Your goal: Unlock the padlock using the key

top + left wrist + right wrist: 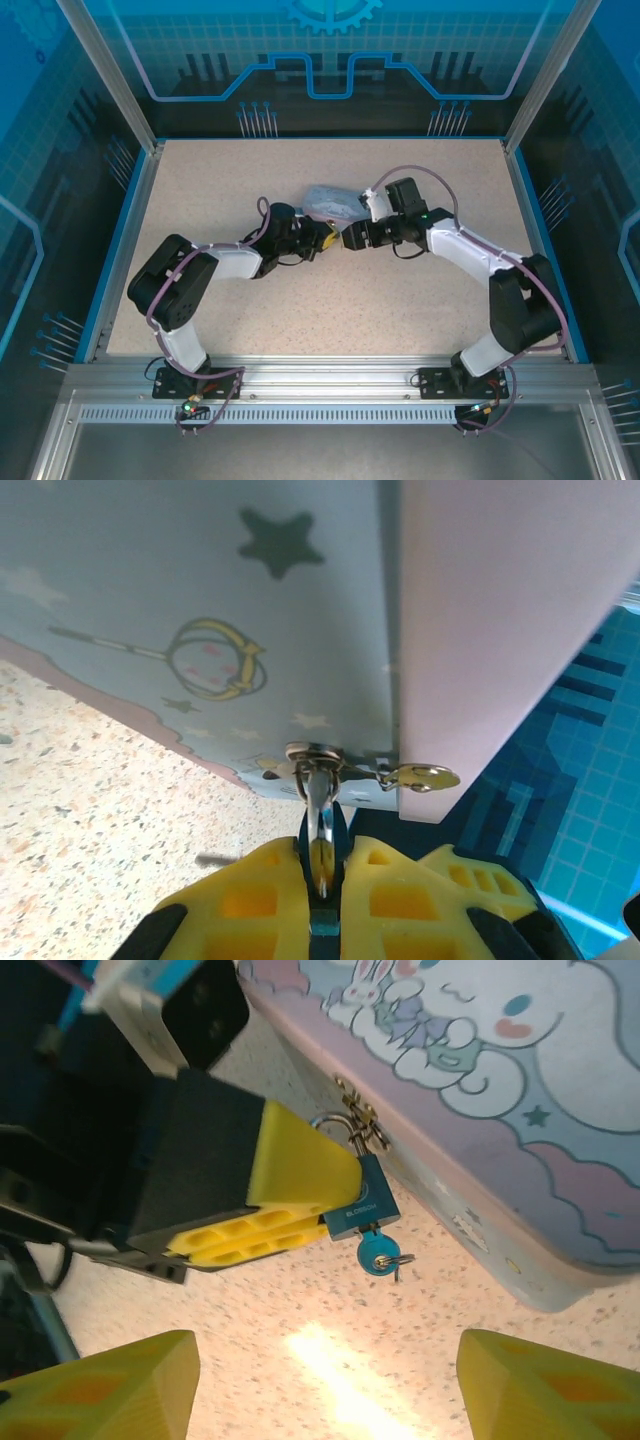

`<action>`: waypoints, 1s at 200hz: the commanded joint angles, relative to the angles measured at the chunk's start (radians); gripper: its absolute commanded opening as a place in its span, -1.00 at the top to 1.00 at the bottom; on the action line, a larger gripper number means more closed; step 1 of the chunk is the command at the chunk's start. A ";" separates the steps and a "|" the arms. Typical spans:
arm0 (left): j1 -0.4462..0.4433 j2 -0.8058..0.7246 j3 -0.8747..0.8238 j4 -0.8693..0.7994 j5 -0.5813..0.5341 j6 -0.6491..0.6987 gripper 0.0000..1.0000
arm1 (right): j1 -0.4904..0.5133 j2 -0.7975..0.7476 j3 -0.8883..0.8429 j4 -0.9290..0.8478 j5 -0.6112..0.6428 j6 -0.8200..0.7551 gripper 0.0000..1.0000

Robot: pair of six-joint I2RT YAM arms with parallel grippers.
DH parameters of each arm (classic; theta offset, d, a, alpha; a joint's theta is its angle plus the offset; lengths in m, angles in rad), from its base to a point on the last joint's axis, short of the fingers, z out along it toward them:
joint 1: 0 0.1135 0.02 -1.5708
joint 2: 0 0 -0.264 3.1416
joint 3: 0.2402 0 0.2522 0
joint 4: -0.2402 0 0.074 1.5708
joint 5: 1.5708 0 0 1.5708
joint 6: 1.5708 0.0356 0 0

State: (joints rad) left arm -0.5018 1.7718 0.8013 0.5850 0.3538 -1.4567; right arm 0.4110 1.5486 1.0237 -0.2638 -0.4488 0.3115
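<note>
While left end effector grips padlock — key sits inserted.

Your left arm and right arm have black joints and white shells, and 1 purple cable loops along each. The left gripper and right gripper carry yellow fingers with square pockets, on black bodies.

1. A pale blue tin is seen near the middle of a speckled beige table.
2. A white cartoon character is printed on its lid, and a dark star on one side.
3. The table is enclosed by blue patterned panels.
</note>
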 commanded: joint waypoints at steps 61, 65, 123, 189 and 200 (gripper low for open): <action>-0.070 0.010 -0.111 0.061 0.037 0.068 1.00 | 0.059 0.120 -0.098 0.307 -0.023 0.373 -0.43; -0.077 0.015 -0.114 0.067 0.037 0.068 1.00 | 0.062 0.129 -0.099 0.312 -0.017 0.383 -0.43; -0.086 -0.051 -0.190 0.059 0.028 0.130 -0.51 | 0.072 0.124 -0.125 0.329 0.046 0.402 -0.42; 0.049 -0.377 -0.177 -0.348 -0.102 0.364 -0.98 | 0.104 -0.069 -0.204 0.263 0.081 0.405 -0.44; 0.079 -0.416 -0.171 -0.395 -0.117 0.388 -0.98 | 0.122 -0.082 -0.217 0.260 0.083 0.411 -0.44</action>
State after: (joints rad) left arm -0.4698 1.4364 0.6056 0.3595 0.2989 -1.1835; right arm 0.4942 1.5131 0.8379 0.0460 -0.3859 0.7082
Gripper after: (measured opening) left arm 0.988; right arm 0.720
